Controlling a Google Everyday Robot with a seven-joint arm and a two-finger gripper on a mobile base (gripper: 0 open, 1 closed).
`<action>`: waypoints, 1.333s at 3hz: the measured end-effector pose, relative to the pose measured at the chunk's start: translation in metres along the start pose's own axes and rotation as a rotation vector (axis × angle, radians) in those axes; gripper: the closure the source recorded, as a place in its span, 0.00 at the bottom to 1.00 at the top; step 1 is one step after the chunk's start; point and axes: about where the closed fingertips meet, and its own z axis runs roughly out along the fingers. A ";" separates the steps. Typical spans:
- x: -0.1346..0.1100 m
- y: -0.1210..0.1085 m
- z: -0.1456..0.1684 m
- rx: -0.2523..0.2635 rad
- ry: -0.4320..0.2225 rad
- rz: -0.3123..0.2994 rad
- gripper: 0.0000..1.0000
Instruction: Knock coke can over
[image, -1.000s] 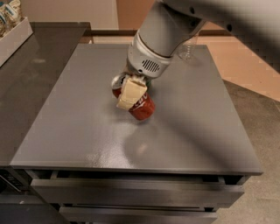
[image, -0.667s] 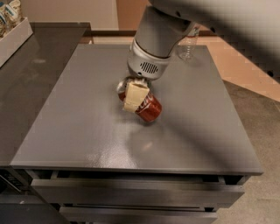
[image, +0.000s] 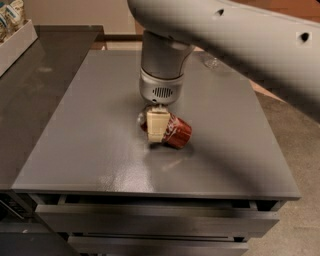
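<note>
The red coke can (image: 176, 132) lies tipped on its side near the middle of the grey table (image: 90, 145), its length running right and a little toward the front. My gripper (image: 156, 131) comes down from the grey arm (image: 162, 75) and sits around the can's middle, its left end showing past the finger. The can's right part shows fully.
A white tray with packets (image: 15, 37) stands on the dark counter (image: 30, 95) at the far left. The base of a clear bottle (image: 212, 61) peeks out behind the arm at the table's back. Drawers (image: 150, 220) run under the front edge.
The can has gone from tilted under the gripper to lying on its side, its free end swung to the right. The gripper has stayed around its middle.
</note>
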 end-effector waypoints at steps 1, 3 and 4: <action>0.002 0.010 0.014 -0.046 0.060 -0.067 0.36; -0.001 0.009 0.015 -0.037 0.054 -0.068 0.00; -0.001 0.009 0.015 -0.037 0.053 -0.068 0.00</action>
